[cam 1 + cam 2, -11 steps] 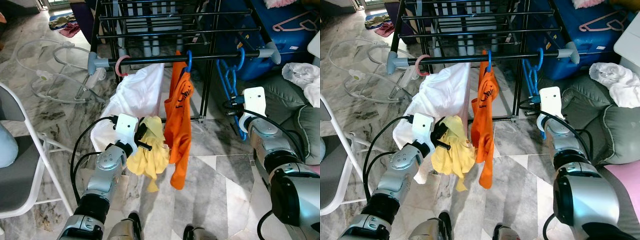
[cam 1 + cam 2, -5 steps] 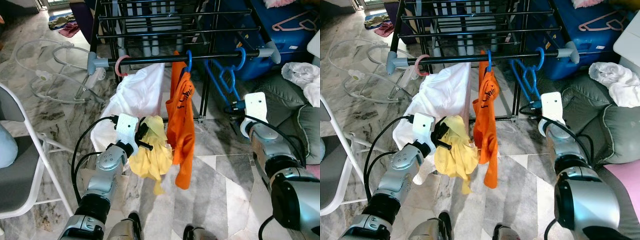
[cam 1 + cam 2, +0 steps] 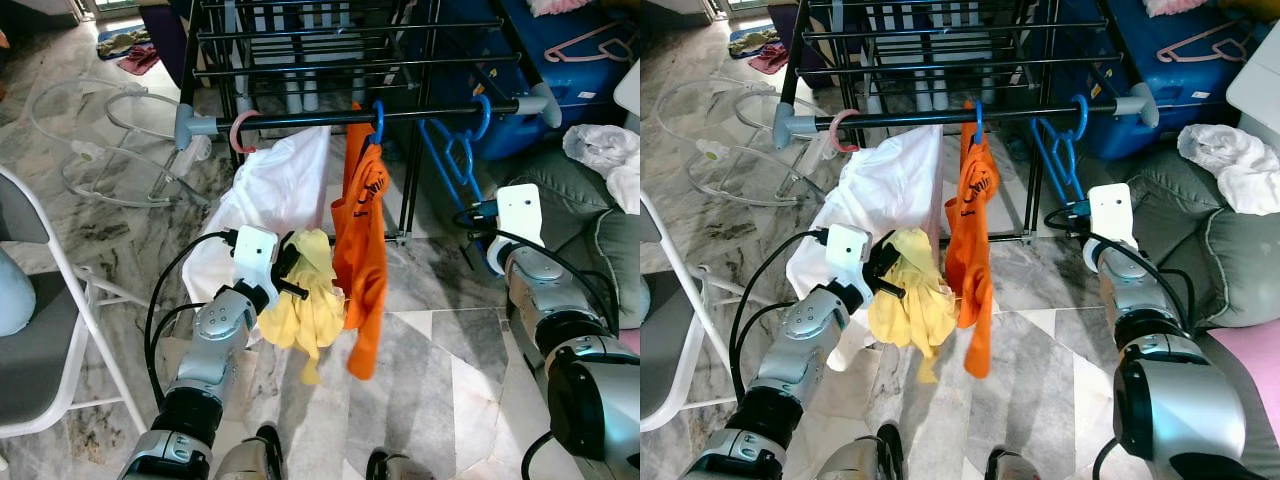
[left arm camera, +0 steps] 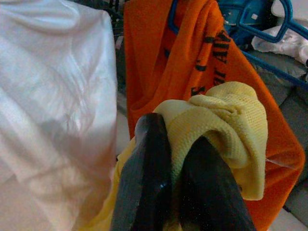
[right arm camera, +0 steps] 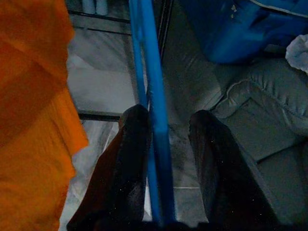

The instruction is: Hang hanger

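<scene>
Step in hand looks like the tail end of hanging: the blue hanger (image 3: pixel 458 150) already has its hook over the black rail (image 3: pixel 420 113) of the drying rack (image 3: pixel 300 60), at about 1 o'clock in the left eye view, empty, its body slanting down toward the right gripper (image 5: pixel 161 144). In the right wrist view the hanger's blue bar runs between the two black fingers (image 5: pixel 127 159); jaws stand apart, bar against one finger, gap to the other. So loosely around it, not clamped, by my read. The right arm is raised at 3 o'clock, forearm pointing up at the rail, white wrist block just under the hanger's lower end.

Next move, as a judgement: pull the right gripper down and back clear of the bar without dragging the hook off the rail.

The left gripper (image 4: pixel 166 178) sits at about 8 o'clock, elbow bent, forearm angled up toward the rack. Its fingers are pinched together on a bunched yellow cloth (image 3: pixel 305 300), which dangles below the wrist. That cloth touches the orange shirt (image 3: pixel 360 260) on its own blue hanger mid-rail; a white garment (image 3: pixel 270 195) hangs from a pink hook (image 3: pixel 243 130) at 11 o'clock. The yellow cloth probably wants a hanger next; risk is snagging the orange shirt.
</scene>
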{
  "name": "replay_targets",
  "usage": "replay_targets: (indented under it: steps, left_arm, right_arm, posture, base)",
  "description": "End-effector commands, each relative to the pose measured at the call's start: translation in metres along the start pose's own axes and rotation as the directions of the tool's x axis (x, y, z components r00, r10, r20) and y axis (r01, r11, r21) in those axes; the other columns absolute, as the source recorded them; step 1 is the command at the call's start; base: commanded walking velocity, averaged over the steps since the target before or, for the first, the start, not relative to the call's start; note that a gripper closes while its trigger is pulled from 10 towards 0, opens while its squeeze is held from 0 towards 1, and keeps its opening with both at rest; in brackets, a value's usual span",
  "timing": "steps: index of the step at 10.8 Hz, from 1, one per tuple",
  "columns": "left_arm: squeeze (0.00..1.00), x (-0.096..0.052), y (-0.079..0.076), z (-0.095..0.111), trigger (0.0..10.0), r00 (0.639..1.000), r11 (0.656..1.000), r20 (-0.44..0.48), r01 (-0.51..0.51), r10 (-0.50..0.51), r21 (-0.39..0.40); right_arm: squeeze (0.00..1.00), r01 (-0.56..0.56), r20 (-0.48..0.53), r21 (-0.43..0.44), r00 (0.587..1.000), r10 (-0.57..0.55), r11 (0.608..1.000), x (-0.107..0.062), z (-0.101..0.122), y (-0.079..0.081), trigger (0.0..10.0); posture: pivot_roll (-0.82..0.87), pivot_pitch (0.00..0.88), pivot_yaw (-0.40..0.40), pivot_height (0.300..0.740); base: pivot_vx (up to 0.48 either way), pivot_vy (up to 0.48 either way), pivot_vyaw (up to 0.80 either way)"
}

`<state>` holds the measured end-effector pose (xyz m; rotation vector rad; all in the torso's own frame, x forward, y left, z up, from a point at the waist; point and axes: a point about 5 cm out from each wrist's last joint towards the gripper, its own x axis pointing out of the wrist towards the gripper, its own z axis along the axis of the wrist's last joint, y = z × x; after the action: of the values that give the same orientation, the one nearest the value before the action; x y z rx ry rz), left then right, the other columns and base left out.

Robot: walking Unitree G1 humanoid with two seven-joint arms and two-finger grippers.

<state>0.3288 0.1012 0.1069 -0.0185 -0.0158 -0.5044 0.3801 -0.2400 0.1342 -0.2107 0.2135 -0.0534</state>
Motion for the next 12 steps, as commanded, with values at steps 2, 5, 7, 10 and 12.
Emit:
replay_targets:
  steps: [2, 5, 7, 10, 12]
  left_arm:
    - [0.0, 0.001, 0.0, 0.009, 10.0, 0.999, 1.0, 0.049, 0.009, -0.01, 0.01]
    - [0.0, 0.001, -0.001, 0.009, 10.0, 0.999, 1.0, 0.054, 0.003, -0.003, 0.004]
    - [0.0, 0.002, -0.002, 0.008, 10.0, 0.998, 1.0, 0.055, -0.001, 0.001, -0.001]
    - [0.0, 0.001, -0.003, 0.005, 10.0, 0.999, 1.0, 0.044, -0.012, 0.013, -0.009]
    - [0.0, 0.002, -0.005, 0.004, 10.0, 0.999, 1.0, 0.041, -0.009, 0.009, -0.012]
  right_arm:
    - [0.0, 0.008, 0.042, -0.004, 0.999, -0.008, 1.0, 0.002, 0.013, -0.003, 10.0]
    - [0.0, 0.015, 0.1, 0.016, 0.995, -0.017, 1.0, 0.003, 0.022, 0.002, 10.0]
    - [0.0, 0.016, 0.14, 0.038, 0.99, -0.021, 0.999, 0.002, 0.025, 0.006, 10.0]
    - [0.0, 0.014, 0.165, 0.042, 0.986, -0.021, 0.999, -0.002, 0.02, 0.006, 10.0]
    - [0.0, -0.002, 0.167, 0.02, 0.986, -0.001, 1.0, -0.004, 0.016, 0.007, 10.0]
  posture:
    - [-0.05, 0.168, 0.014, 0.74]
    - [-0.05, 0.165, 0.005, 0.74]
    - [-0.06, 0.162, -0.005, 0.74]
    - [-0.08, 0.163, -0.006, 0.74]
    - [-0.09, 0.165, -0.01, 0.74]
  base:
    - [0.257, 0.0, 0.0]
    - [0.303, 0.0, 0.0]
    - [0.291, 0.0, 0.0]
    - [0.087, 0.0, 0.0]
    - [0.0, 0.0, 0.0]
